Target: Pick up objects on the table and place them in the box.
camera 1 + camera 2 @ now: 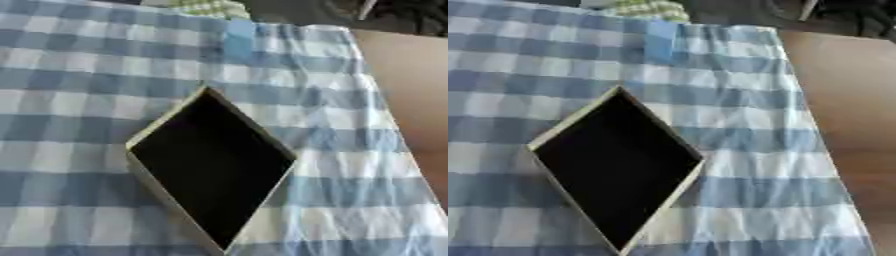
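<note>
My open box (140, 180), dark inside, sits cornerwise on the checked cloth (79, 75) covering the bench; neither robot hand is visible.

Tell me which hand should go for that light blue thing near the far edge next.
Neither hand is in view, so this rests on layout alone. The blue thing lies just beyond and slightly right of the box, so probably the right hand, which would not have to cross over the box.

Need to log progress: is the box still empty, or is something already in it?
It looks empty: the box stands open on the checked cloth, and its dark inside shows no object. Neither view would reveal something dark inside.
</note>
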Available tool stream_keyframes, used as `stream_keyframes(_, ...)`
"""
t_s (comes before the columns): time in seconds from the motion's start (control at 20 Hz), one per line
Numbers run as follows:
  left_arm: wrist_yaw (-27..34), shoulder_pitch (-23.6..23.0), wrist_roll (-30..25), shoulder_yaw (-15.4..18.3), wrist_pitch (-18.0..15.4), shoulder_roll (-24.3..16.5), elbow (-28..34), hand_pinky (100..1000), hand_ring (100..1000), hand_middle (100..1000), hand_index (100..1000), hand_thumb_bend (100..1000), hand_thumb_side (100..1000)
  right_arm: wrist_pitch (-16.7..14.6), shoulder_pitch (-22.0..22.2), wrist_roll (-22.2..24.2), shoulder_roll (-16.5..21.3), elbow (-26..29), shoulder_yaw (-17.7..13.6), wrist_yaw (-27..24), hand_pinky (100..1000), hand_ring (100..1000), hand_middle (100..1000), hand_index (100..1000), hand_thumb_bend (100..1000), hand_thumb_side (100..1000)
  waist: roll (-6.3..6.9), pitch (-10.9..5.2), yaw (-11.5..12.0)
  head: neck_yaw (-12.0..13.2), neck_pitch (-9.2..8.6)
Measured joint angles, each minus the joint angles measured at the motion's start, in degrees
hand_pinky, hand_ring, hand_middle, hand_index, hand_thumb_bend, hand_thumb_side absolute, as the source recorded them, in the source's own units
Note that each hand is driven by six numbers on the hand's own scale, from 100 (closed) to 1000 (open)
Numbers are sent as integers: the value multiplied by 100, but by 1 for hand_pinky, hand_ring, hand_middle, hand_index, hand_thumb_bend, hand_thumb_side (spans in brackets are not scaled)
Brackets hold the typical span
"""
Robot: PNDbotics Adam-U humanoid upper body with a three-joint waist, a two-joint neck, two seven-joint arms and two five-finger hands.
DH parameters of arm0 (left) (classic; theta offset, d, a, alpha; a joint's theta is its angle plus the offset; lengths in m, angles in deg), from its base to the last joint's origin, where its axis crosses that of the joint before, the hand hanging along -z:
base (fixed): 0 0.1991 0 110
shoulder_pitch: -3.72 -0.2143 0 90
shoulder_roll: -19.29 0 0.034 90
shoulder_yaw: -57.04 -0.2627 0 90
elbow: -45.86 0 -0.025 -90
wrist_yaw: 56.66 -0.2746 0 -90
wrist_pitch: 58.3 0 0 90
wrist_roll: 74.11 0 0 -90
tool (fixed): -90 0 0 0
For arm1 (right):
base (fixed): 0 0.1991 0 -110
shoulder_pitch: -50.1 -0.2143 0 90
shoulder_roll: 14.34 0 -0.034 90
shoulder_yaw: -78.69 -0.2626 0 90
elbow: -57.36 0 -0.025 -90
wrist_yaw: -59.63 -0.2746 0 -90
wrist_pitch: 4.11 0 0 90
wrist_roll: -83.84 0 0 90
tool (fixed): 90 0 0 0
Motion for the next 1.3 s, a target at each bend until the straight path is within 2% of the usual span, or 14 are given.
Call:
stream_keyframes(0.4,-18,0,-11,-3,-11,0,0,604,703,695,755,410,577,42,55,124,0,407,72,121,814,904,811,900,100,1000,1,92,52,7,-1)
stream_keyframes(0.9,-35,0,-19,-15,-9,0,0,605,703,696,755,408,577,97,73,212,18,578,109,290,828,920,840,912,100,1000,2,101,97,89,-55)
stream_keyframes(1.05,-34,10,-33,-37,-11,0,0,605,703,696,755,407,577,79,43,523,19,579,174,581,850,951,888,938,100,1000,2,101,115,87,-79)
stream_keyframes(1.2,-33,19,-47,-38,-10,0,0,605,703,696,755,405,576,9,-27,1102,19,582,224,944,876,968,908,951,100,1000,-4,101,150,82,-155)
stream_keyframes(1.3,-32,30,-54,-38,-12,0,0,604,702,696,755,403,577,-101,-66,1592,19,596,245,1234,888,972,903,946,100,931,-13,101,175,75,-210)
